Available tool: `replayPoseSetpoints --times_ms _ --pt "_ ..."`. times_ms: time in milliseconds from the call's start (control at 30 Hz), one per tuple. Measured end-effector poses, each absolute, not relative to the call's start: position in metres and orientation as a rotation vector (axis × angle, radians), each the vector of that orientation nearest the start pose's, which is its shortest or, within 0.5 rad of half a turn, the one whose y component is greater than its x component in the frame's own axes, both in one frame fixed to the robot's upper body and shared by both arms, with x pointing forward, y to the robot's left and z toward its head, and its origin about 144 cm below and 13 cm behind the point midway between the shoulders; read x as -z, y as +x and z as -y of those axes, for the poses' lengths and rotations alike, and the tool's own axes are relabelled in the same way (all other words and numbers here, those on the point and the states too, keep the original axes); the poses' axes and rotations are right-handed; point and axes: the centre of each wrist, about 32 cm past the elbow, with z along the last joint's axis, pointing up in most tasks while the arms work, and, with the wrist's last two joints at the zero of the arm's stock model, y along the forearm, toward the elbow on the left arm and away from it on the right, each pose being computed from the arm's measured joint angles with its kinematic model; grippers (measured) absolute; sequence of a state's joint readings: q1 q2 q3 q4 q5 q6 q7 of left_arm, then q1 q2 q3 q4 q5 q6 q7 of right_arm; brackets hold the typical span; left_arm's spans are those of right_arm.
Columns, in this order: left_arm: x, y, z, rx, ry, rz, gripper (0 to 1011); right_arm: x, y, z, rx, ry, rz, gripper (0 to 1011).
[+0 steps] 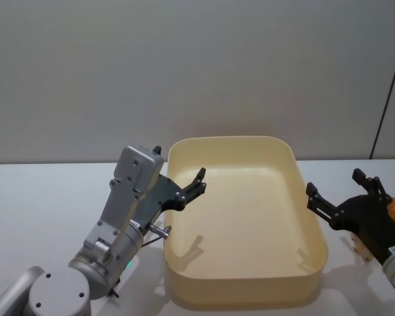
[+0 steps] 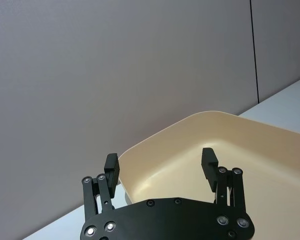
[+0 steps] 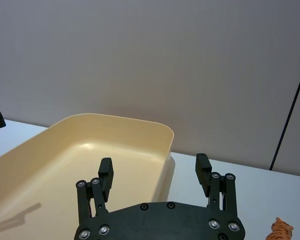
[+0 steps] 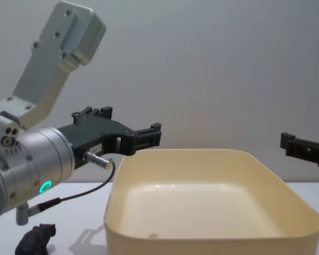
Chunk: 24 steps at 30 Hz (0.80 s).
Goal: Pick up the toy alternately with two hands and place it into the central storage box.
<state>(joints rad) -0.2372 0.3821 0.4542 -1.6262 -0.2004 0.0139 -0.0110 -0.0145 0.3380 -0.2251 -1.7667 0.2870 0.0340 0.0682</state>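
The left gripper (image 2: 160, 161) hovers at 9 o'clock of the empty central storage box (image 1: 232, 139) and the right gripper (image 3: 154, 166) at 3 o'clock. Both have their fingers spread wide and hold nothing, probably so either can fetch a toy. A dark toy animal (image 4: 36, 239) lies near 8 o'clock, an orange tiger toy (image 3: 281, 231) near 4 o'clock.

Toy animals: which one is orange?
The striped tiger right of the tub, beside the right claw; the other animal, left of the tub, is dark brown.

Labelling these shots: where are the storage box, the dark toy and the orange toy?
storage box (image 1: 240, 291), head view, near wall.
dark toy (image 4: 36, 240), chest view, its body.
orange toy (image 3: 281, 231), right wrist view, striped back.
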Motion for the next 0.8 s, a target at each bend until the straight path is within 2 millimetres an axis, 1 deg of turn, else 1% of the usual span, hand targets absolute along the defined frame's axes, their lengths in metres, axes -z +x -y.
replayPoseSetpoints --times_ms 400,800 --pt "-1.204 0.492 -0.198 -1.124 0.061 0.268 1002 -1.187 0.442 0.249 1.232 -0.02 0.07 1001" --pt "-1.204 0.492 -0.198 -1.124 0.061 0.268 1002 -1.18 0.434 0.258 1.253 -0.093 0.0 1001"
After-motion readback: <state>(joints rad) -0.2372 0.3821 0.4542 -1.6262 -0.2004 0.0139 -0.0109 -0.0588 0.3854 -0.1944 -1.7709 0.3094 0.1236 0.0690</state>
